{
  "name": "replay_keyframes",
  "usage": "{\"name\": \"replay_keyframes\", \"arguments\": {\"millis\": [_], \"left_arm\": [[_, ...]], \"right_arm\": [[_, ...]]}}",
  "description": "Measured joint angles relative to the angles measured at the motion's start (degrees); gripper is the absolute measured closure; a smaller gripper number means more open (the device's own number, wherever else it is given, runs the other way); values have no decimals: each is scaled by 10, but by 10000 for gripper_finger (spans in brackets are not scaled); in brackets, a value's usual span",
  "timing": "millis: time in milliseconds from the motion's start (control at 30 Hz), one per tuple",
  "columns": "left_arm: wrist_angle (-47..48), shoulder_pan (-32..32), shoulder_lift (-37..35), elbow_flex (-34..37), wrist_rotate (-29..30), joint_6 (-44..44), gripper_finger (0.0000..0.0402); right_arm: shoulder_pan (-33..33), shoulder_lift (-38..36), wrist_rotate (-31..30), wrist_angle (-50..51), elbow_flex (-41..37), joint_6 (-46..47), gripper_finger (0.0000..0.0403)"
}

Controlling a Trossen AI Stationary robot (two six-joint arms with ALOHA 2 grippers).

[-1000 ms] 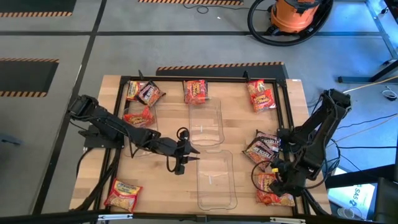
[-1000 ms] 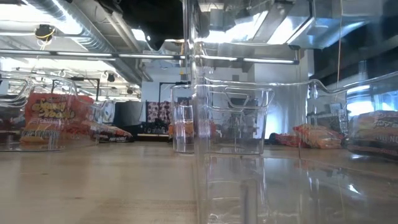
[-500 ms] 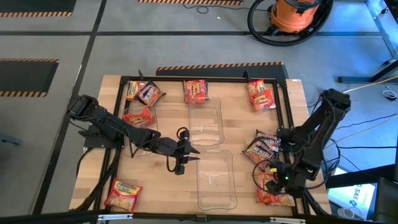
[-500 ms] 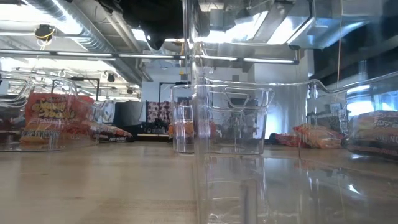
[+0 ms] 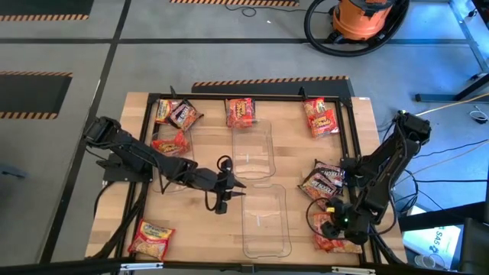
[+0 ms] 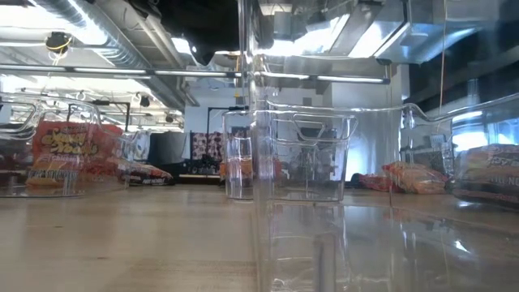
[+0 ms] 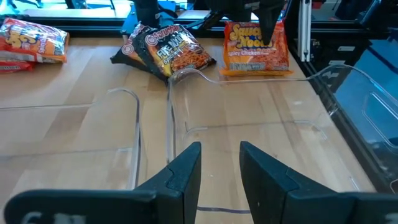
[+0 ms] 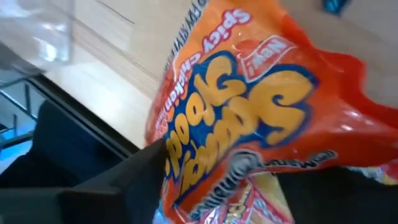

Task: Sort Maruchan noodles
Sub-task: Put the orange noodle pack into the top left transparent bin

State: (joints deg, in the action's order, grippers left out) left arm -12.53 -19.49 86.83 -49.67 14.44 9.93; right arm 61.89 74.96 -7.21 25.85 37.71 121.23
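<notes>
Sorting has barely begun: both clear bins (image 5: pixel 258 183) at the counter's (image 5: pixel 298 153) centre hold nothing, and the Maruchan noodles (image 5: pixel 241 111) lie scattered around them. The right gripper (image 5: pixel 334 226) closes on an orange packet (image 8: pixel 261 118) beside the nearer bin; the left gripper (image 7: pixel 219 167), slightly parted, holds nothing.

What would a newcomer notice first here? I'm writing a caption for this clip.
The right gripper is down on an orange packet at the table's near right corner, which fills its wrist view. Two clear bins sit mid-table with the left gripper beside them, and more noodle packets line the far edge.
</notes>
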Motion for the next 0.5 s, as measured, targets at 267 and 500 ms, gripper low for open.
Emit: {"name": "replay_keyframes", "arguments": {"millis": [267, 500], "left_arm": [[0, 0, 0, 0, 1, -2, 298], [0, 0, 0, 0, 1, -2, 298]], "right_arm": [[0, -1, -38, -6, 0, -73, 309], [0, -1, -60, 1, 4, -139, 392]]}}
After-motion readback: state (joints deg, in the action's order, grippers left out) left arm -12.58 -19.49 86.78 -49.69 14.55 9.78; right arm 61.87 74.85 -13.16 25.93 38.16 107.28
